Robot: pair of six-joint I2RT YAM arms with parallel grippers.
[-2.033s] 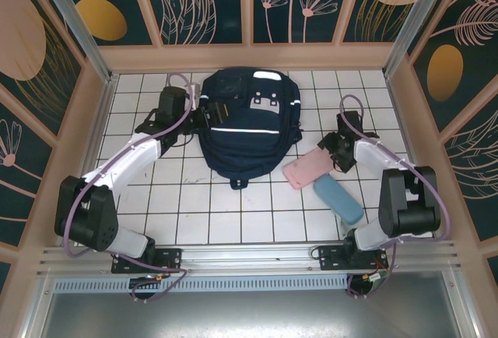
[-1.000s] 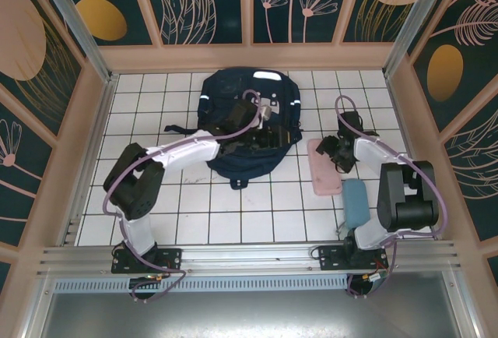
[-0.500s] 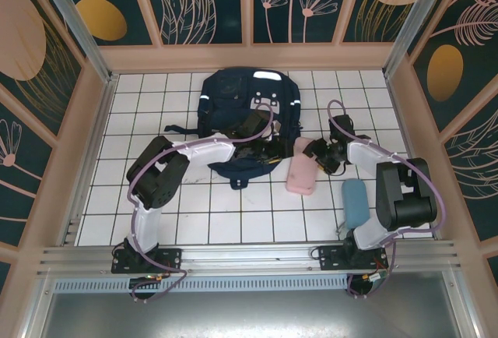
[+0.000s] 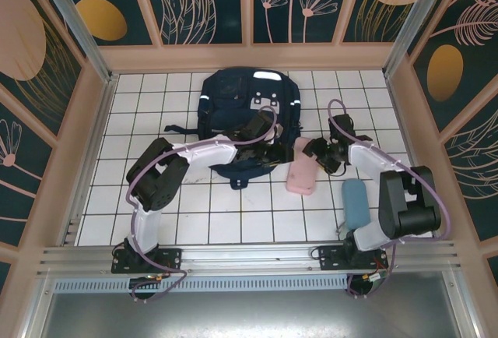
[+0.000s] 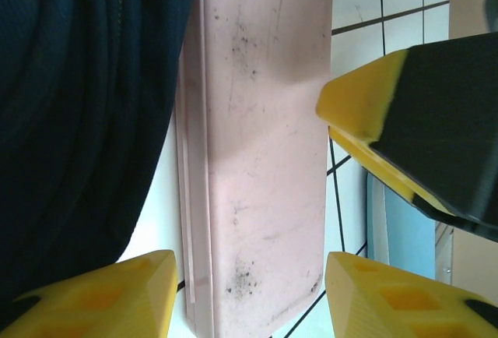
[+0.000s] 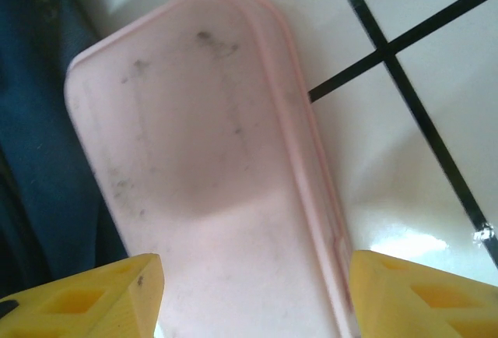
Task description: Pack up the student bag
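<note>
- Top external view: the student bag (image 4: 249, 112), a large dark navy backpack, lies flat on the white tiled surface (image 4: 194, 205). It sits just beyond both hands, and the left hand (image 4: 274, 153) is over its near edge.
- A pink case (image 4: 302, 173) lies outside the bag, between the two hands. One long side is against or almost against the bag's near corner.
- The right hand (image 4: 311, 151) is at the far end of the pink case, facing the left hand.
- Left wrist view: the left hand's yellow fingertips (image 5: 101, 291) stand apart on either side of the pink case (image 5: 257, 159), with navy bag fabric (image 5: 70, 120) on one side. I cannot tell whether they pinch the case or only flank it.
- Right wrist view: the right hand's fingertips (image 6: 420, 291) likewise straddle the pink case (image 6: 202, 182). Whether they are grasping it cannot be told.
- A blue case (image 4: 354, 202) lies on the near side of the right hand, well apart from the bag, with nothing touching it.
- Whether the bag's opening is unzipped is not clear.
- Judged from this, packing is at an early stage. No item is visibly inside the bag, the pink case appears to be the one in hand, and the blue case is still to come.
</note>
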